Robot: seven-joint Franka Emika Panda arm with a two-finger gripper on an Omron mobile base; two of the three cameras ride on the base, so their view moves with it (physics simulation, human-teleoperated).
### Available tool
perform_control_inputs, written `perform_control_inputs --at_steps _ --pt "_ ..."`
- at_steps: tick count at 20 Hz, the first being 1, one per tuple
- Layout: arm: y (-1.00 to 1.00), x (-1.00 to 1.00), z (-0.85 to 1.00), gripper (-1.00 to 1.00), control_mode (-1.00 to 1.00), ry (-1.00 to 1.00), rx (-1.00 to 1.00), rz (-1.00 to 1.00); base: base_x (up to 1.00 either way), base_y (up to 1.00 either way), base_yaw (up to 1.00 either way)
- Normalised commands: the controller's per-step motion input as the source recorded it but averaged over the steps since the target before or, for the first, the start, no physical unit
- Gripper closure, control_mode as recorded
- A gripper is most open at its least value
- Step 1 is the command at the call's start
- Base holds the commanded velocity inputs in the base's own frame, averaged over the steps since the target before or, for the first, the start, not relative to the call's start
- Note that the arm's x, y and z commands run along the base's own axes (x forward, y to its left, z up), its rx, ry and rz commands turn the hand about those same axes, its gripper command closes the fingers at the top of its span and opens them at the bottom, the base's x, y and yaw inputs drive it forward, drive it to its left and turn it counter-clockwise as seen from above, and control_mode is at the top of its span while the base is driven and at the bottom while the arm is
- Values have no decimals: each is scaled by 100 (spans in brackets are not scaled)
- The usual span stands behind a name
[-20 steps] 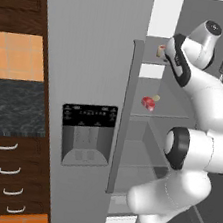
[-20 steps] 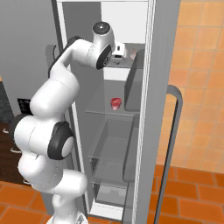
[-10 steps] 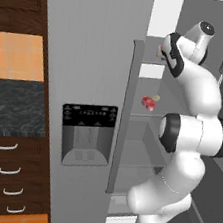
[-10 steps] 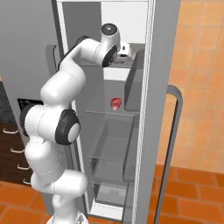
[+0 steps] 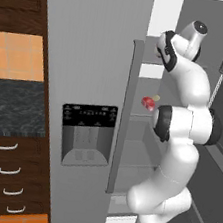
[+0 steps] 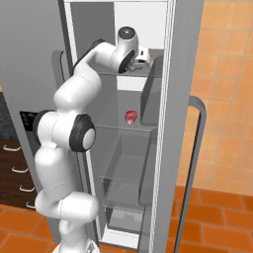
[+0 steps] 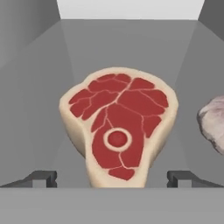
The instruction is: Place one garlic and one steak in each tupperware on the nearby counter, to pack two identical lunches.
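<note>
A flat pinkish-red steak (image 7: 118, 135) with a pale fat rim lies on the fridge's upper shelf, right in front of my gripper (image 7: 113, 177). The gripper is open, one fingertip on each side of the steak's near end, touching nothing. A pale garlic (image 7: 213, 124) sits just right of that steak. In the right base view my gripper (image 6: 146, 57) reaches into the upper shelf. A second, deep red steak (image 6: 130, 116) (image 5: 147, 103) rests on the middle shelf, with a small beige garlic (image 5: 157, 97) beside it. The tupperware is out of view.
The open fridge's grey door (image 5: 93, 80) with its dispenser stands left of my arm, and the other door with a long handle (image 6: 195, 163) stands to the right. The dark speckled counter (image 5: 13, 106) over brown drawers lies further left. Clear drawers (image 6: 123, 178) fill the lower fridge.
My arm has twisted and pushed the hand deeper over the upper shelf. The gripper has stayed open, and the food has not moved.
</note>
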Motion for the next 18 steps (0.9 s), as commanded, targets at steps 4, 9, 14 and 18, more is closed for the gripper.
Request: perform_control_inputs --at_steps 4,9,14,18 --pt "-8 32 -9 -100 -100 0 0 0 0 0 0" --pt "0 10 -25 100 -100 0 -2 0 0 0 0" --pt "15 -20 -18 100 -100 2 0 0 0 0 0" --pt "36 -75 -6 100 -100 -6 -3 0 0 0 0"
